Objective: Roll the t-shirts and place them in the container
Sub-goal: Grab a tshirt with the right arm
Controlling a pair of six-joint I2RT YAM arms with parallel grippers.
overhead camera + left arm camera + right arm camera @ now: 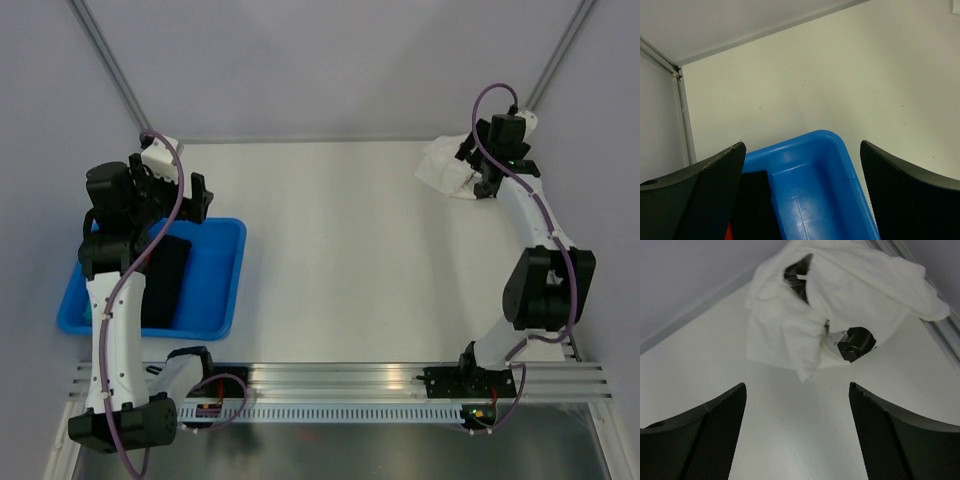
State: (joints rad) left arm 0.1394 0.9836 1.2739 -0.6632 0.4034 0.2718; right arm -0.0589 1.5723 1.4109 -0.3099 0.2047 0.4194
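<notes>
A crumpled white t-shirt (441, 166) with black printed marks (856, 342) lies in the far right corner of the table. My right gripper (476, 170) hovers at its near edge. In the right wrist view the t-shirt (850, 290) lies just ahead of the right gripper (797, 385), which is open with only bare table between its fingers. My left gripper (199, 199) is open above the far end of a blue bin (236, 268). A black cloth roll (165, 280) lies in that bin. In the left wrist view, the black roll (752, 205) and a sliver of red cloth (729, 233) show beside the left finger.
The blue bin (840, 165) stands at the table's left side near the front. Grey walls and metal frame posts (110, 65) close off the back and sides. An aluminium rail (340, 385) runs along the near edge between the arm bases.
</notes>
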